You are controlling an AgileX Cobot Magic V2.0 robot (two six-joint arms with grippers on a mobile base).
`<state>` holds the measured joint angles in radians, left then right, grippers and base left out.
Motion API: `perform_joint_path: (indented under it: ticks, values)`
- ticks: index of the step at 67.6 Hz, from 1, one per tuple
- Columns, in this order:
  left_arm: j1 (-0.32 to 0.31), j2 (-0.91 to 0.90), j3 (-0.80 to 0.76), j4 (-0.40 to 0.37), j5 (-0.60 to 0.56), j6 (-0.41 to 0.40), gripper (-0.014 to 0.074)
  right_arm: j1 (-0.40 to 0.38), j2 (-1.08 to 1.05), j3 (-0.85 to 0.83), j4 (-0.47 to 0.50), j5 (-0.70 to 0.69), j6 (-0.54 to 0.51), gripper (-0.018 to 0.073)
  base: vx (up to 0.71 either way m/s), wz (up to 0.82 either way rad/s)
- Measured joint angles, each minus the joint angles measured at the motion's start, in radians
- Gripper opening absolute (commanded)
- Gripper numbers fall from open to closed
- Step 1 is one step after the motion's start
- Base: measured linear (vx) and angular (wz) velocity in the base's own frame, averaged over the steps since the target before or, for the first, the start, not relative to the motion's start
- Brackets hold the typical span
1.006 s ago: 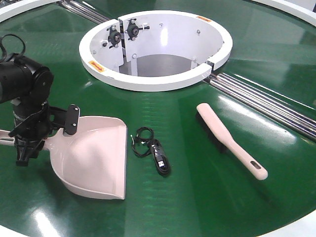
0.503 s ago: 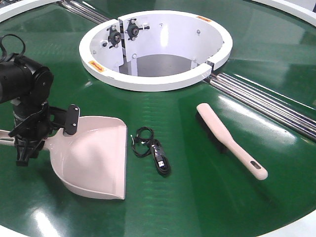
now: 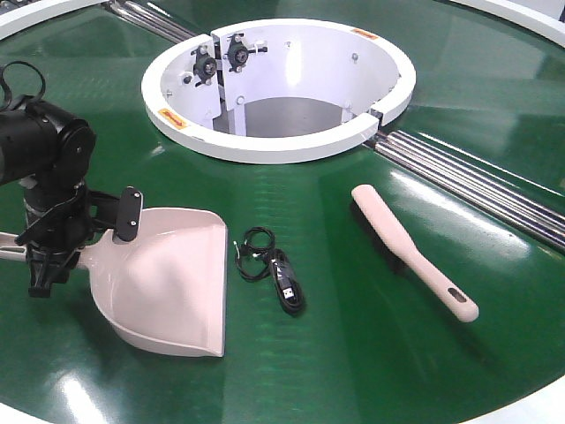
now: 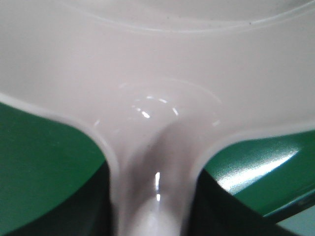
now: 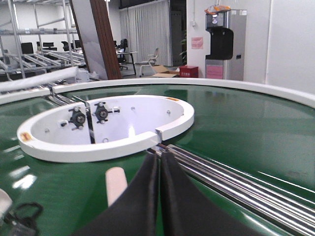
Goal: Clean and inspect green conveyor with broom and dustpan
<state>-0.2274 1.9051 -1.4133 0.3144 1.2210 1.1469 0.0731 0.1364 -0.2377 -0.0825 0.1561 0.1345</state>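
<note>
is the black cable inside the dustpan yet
No, the black cable lies on the green conveyor just outside the dustpan mouth.

**Q:** Finish of the conveyor (image 3: pixel 353 353)?

**A:** Dark green belt, smooth and high-gloss, with bright reflections of light. The rails (image 3: pixel 477 181) crossing it at the right are bright polished metal.

**Q:** Dustpan (image 3: pixel 177 283) and broom (image 3: pixel 406 247)?

**A:** Both are pale pinkish-beige plastic, smooth and moulded. The dustpan is glossy, with specular spots in the left wrist view. The broom back reads satin, with dark bristles under its far end.

**Q:** Other items?

**A:** Ring (image 3: pixel 265 146): white, smooth, semi-gloss, material not determinable. Black fittings sit on its inner wall, far left. Cable (image 3: pixel 282 287): black sheath with a slight sheen.
</note>
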Motion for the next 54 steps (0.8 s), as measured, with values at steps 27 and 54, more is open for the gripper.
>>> perform_joint_path:
  ticks: [27, 54]
  values:
    - [0.000, 0.000, 0.000, 0.000, 0.000, -0.001, -0.0006, 0.000, 0.454, -0.257, 0.107, 0.280, 0.006, -0.0003, 0.00, 0.00]
    - [0.000, 0.000, 0.000, 0.000, 0.000, -0.002, -0.0006, 0.001, 0.764, -0.498, 0.123, 0.537, -0.163, 0.0455, 0.00, 0.00]
